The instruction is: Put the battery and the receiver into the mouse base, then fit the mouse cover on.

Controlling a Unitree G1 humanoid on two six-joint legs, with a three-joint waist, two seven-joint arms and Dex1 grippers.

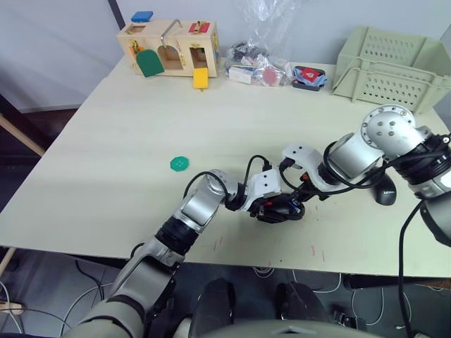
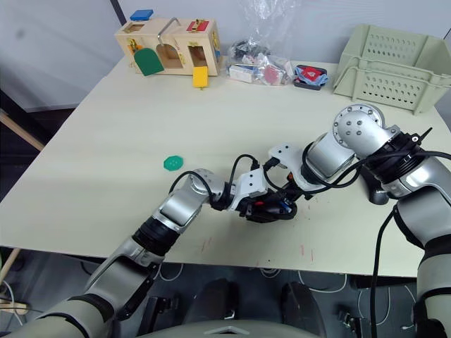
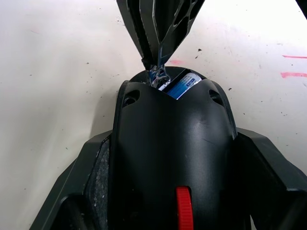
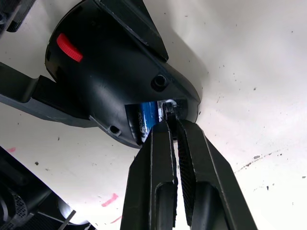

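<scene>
The black mouse base (image 3: 172,158) sits near-centre, the blue battery (image 3: 184,85) inside; the mouse cover (image 1: 385,191) lies far right.

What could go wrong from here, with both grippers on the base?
1. The right gripper, tips pinched in the mouse base bay beside the battery, could drag it out on retreat.
2. The left gripper clamps the base; a push may twist it.
3. The mouse cover lies under the right arm.

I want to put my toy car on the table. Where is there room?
The big bare patch is the middle of the table, between the wooden toy box, the green disc and the basket. The near left corner is free too. It is crowded at the front, where both grippers meet at the mouse base, and along the back edge.
</scene>
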